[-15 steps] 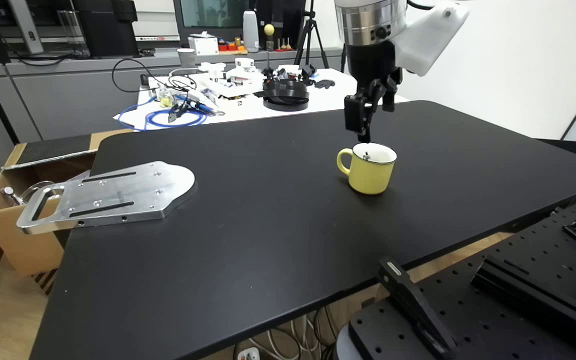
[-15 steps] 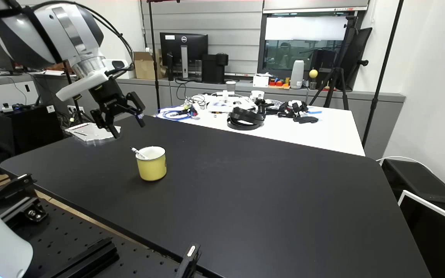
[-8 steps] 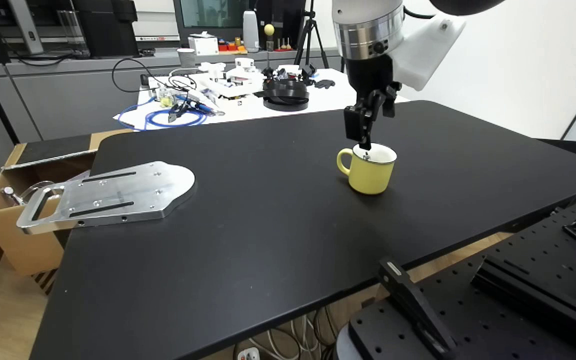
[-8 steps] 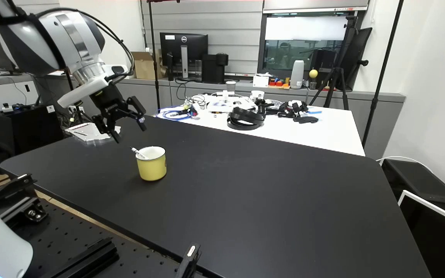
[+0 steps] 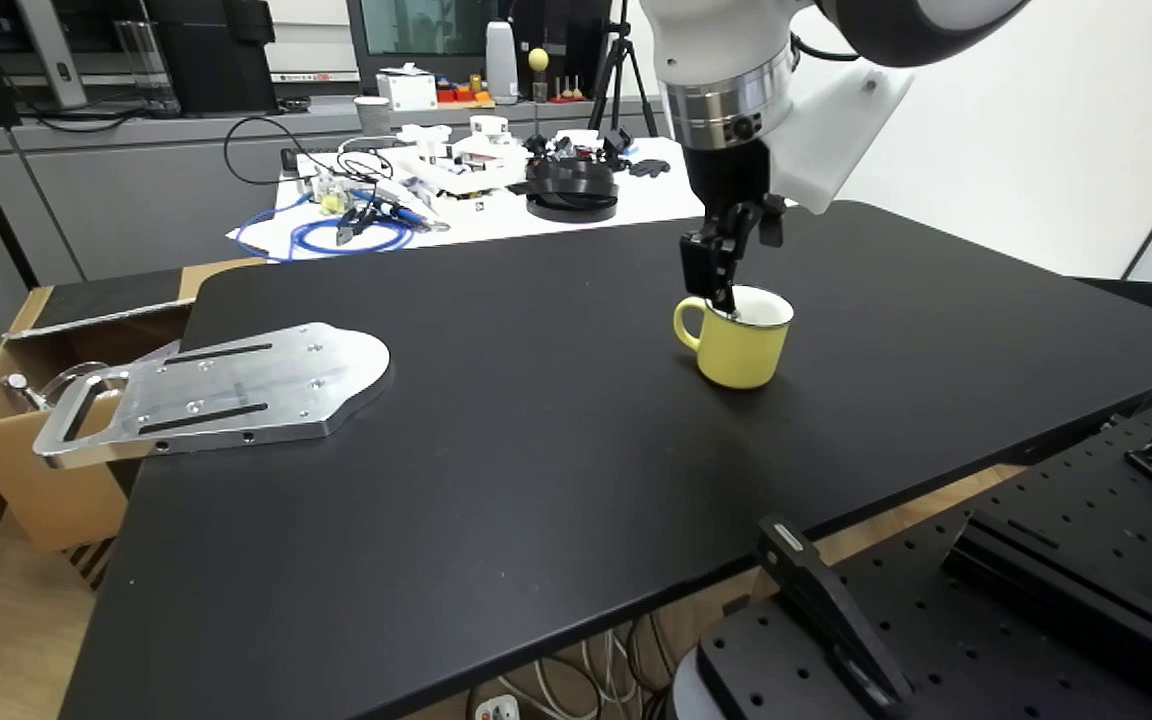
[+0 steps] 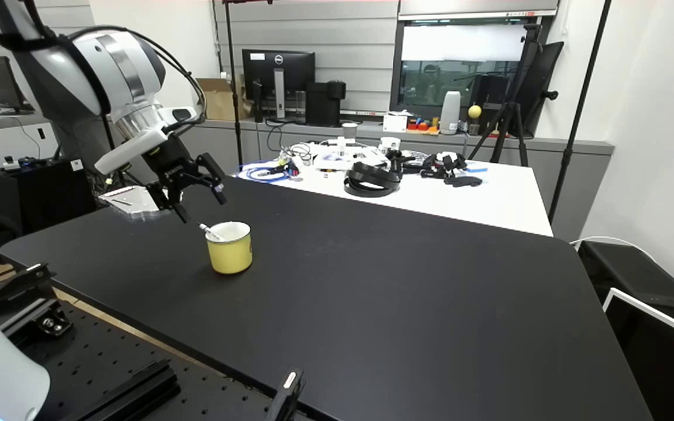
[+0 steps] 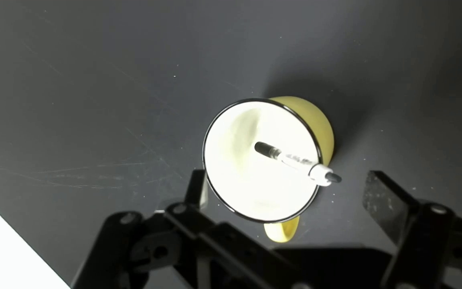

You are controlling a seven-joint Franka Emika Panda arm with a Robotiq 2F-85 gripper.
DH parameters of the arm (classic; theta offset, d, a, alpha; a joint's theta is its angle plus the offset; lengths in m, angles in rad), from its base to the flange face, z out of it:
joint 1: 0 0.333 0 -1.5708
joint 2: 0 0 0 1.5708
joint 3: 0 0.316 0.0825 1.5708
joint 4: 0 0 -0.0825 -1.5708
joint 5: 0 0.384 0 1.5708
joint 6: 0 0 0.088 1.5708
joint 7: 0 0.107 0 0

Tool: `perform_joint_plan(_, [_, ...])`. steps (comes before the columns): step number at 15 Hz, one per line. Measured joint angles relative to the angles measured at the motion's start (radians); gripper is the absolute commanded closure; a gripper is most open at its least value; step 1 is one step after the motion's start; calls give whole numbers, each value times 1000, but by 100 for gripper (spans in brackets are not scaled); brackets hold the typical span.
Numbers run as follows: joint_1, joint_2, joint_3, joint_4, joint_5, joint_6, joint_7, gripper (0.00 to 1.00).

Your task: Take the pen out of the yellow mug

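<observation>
The yellow mug stands upright on the black table in both exterior views [image 5: 744, 352] [image 6: 230, 255] and in the wrist view [image 7: 314, 118]. The pen leans inside it: its dark end is down in the cup, its white body rests on the rim, and its dark-tipped end sticks out past it [image 7: 294, 160]. The pen also shows in an exterior view [image 6: 212, 233]. My gripper [image 7: 286, 178] is open and empty, tilted above the mug on the side where the pen sticks out [image 6: 203, 210]. In the wrist view the pen's outer end lies between the spread fingers, touching neither.
A silver metal plate with a handle [image 5: 246, 385] lies at the table's edge. A white table with cables and parts [image 6: 506, 190] stands behind. The perforated black robot mount [image 5: 946, 600] borders the black table's near edge. The mug's handle [image 5: 685, 322] points sideways.
My open gripper has moved down and closer to the mug, its lower finger now near the rim. The mug and the pen have not moved.
</observation>
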Motion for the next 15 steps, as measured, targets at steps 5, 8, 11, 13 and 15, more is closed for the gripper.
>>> perform_joint_plan(5, [15, 38, -11, 26, -22, 0, 37, 0])
perform_joint_plan(8, [20, 55, -18, 40, -41, 0, 60, 0])
perform_joint_plan(11, [22, 67, -22, 49, -47, 0, 70, 0])
perform_joint_plan(13, [22, 76, -24, 54, -52, 0, 75, 0])
perform_joint_plan(15, [22, 81, -25, 56, -54, 0, 79, 0])
